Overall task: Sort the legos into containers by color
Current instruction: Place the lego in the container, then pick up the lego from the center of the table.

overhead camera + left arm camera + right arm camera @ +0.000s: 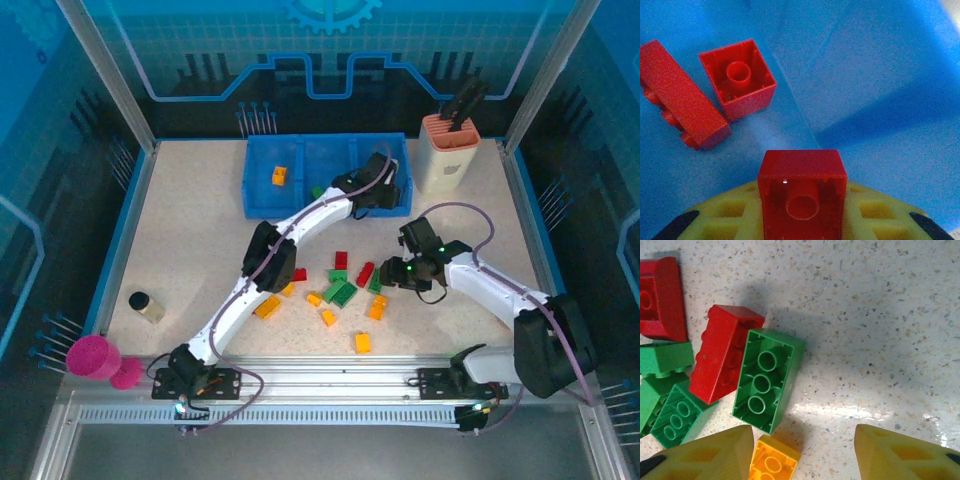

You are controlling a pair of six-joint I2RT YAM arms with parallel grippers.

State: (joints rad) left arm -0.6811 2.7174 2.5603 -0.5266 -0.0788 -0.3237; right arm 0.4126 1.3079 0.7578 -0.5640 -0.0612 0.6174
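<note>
The held brick (802, 195), red, sits at the bottom centre of the left wrist view with its hollow underside toward the camera. The left pincer (378, 192) is narrow, closed on two opposite sides of it. Brick and pincer hang over the right-hand compartment (880, 75) of the tray (250, 180), in the upper middle of the top view.

Two more reds lie on that compartment's floor, up and left of the held brick in the wrist view. They are a square one (737, 77), underside up, and a long one (682, 95) on its side, just beside each other.

Judgement: the step in hand is the release. The target floor lies directly beyond the brick, so opening the jaws should be enough without sideways travel.

The left-hand compartment holds an orange brick (279, 176). Something green (317, 190) shows in the middle one.

The pile (345, 290) of loose bricks lies on the surface (880, 315) at the centre of the top view. The right pincer (810, 452) hovers over the pile's right edge, jaws moderately apart and gripping nothing.

- A yellow brick (772, 460) sits just inside the finger at the lower left of the right wrist view.
- A green brick (767, 380), underside up, lies above it in frame, long axis near vertical, against a red neighbour (725, 357) on its left.

The right arm is the nearer to the pile.
</note>
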